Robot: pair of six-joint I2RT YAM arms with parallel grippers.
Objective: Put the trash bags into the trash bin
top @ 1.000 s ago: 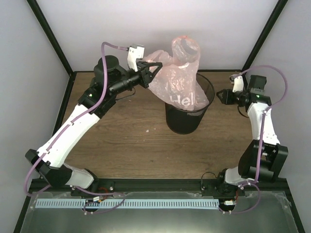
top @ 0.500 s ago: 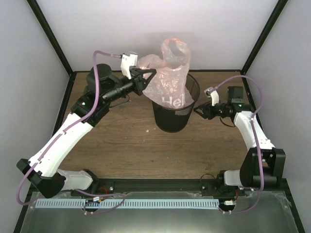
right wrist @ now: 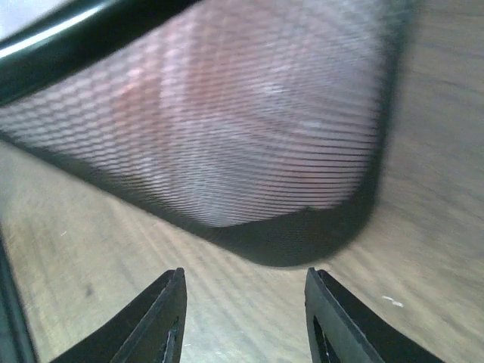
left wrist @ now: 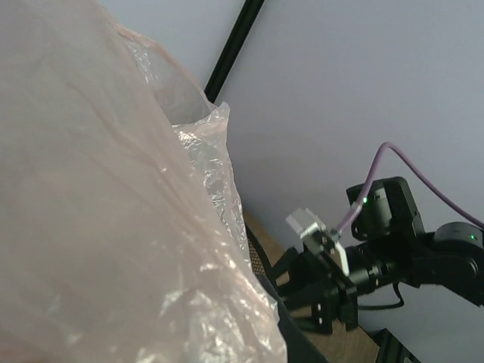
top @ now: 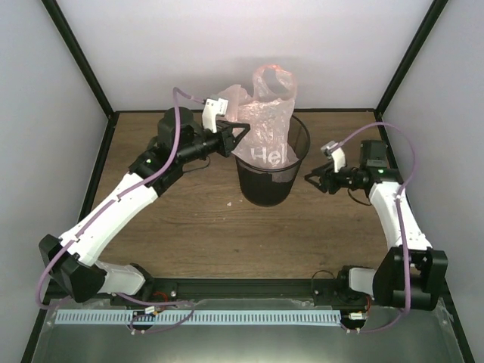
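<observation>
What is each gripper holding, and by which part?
The left gripper is shut on the trash bag, pinching its upper left edge above the trash bin. The right gripper is open beside the bin, holding nothing.

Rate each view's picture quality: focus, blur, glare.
Top external: evenly lit and sharp, no glare on the trash bin. Left wrist: the pink bag fills the near left, pale and soft-focused, with bright sheen on its crinkles; the right arm behind is clearer. Right wrist: the bin's mesh looks smeared and blurry, the right tool at the bottom edge crisper.
</observation>
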